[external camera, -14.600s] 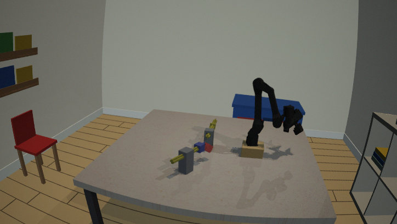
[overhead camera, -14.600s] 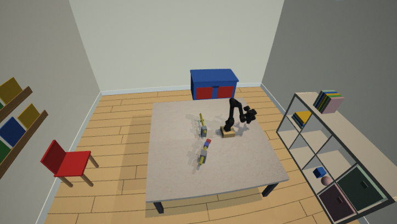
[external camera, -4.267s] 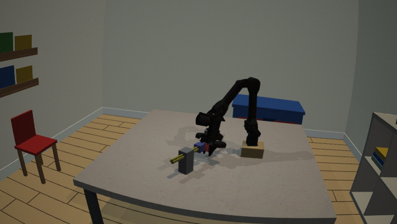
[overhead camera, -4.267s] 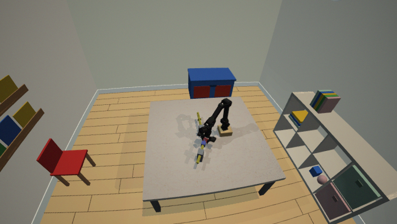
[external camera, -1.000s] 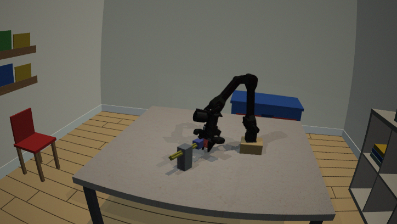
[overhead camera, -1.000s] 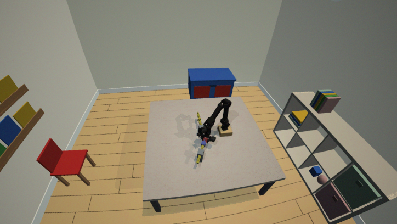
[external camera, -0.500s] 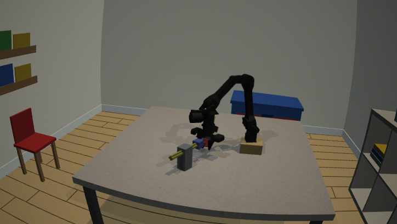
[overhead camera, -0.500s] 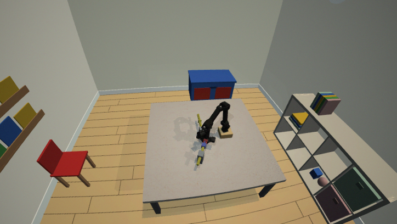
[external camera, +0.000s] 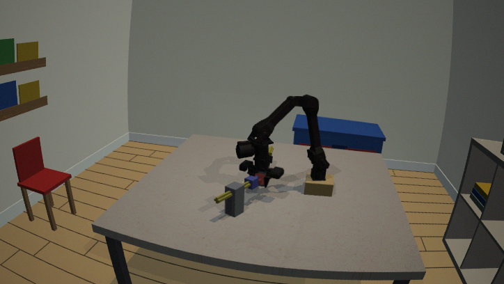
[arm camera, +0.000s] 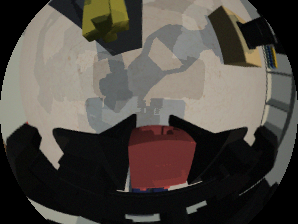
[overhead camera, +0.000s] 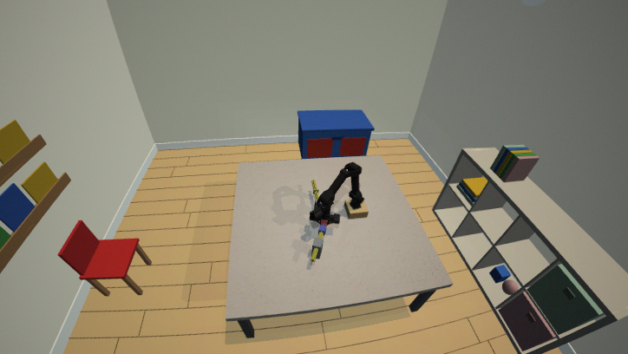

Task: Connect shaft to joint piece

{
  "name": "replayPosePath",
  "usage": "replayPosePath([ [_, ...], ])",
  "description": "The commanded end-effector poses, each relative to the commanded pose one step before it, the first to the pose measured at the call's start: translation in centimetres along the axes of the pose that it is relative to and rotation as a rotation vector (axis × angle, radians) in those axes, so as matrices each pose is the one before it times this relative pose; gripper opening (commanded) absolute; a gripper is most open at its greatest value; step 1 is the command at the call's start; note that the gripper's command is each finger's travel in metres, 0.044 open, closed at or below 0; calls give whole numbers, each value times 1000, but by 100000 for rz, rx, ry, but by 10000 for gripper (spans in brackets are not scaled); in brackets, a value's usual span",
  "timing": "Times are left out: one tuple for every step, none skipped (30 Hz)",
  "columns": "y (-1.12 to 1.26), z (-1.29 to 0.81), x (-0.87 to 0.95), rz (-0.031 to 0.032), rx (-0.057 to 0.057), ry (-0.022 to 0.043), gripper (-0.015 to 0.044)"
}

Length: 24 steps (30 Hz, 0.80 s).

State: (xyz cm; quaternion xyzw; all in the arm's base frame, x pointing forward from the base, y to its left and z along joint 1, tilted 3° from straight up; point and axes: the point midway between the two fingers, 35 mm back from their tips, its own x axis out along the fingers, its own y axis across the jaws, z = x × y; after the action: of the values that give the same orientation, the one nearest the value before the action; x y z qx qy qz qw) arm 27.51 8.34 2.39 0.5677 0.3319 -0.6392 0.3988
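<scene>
1. The pincer [external camera: 262,180] points down at the middle of the surface [external camera: 317,239] and is clamped on the red joint piece [arm camera: 160,156], which fills the gap between its dark fingers in the wrist view.
2. Just beside the red piece, toward the near edge, sits a blue part [external camera: 251,182], and from it a yellow shaft [external camera: 223,196] runs through a grey block [external camera: 234,198].
3. A second yellow shaft [overhead camera: 314,188] shows behind the arm, slanting toward the far side of the surface.
4. The arm's tan base [external camera: 319,186] stands to the right of the pincer, apart from the shafts.
5. The whole assembly lies well in from every edge of the surface, with bare top showing on all sides of it.
</scene>
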Motion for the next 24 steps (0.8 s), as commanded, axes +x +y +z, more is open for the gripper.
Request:
replayPosePath([
  [267,103,-247,856,-5613,-5373,0],
  [49,23,-48,170,-1052,-1051,0],
  [50,23,-48,181,-1050,-1048,0],
  [-9,-4,5,-53,181,163,0],
  [1,9,-7,-19,-114,-159,0],
  [9,9,-11,28,-228,-249,0],
  [15,11,-16,55,-347,-365,0],
  [20,13,-20,78,-439,-455,0],
  [22,13,-23,93,-489,-503,0],
  [-8,-3,6,-37,166,142,0],
  [-16,4,5,-59,202,90,0],
  [3,5,-4,12,-111,-140,0],
  [7,6,-6,22,-171,-222,0],
  [8,6,-7,29,-186,-231,0],
  [8,5,-8,32,-186,-226,0],
  [-16,-6,13,-71,325,266,0],
  [-12,0,7,-58,200,86,0],
  [0,0,0,0,0,0,0],
  [4,2,-3,1,-53,-108,0],
  [4,2,-3,1,-53,-108,0],
  [5,2,-6,8,-77,-174,0],
  [0,0,0,0,0,0,0],
  [-9,-3,6,-43,197,124,0],
  [-9,-3,6,-44,197,124,0],
])
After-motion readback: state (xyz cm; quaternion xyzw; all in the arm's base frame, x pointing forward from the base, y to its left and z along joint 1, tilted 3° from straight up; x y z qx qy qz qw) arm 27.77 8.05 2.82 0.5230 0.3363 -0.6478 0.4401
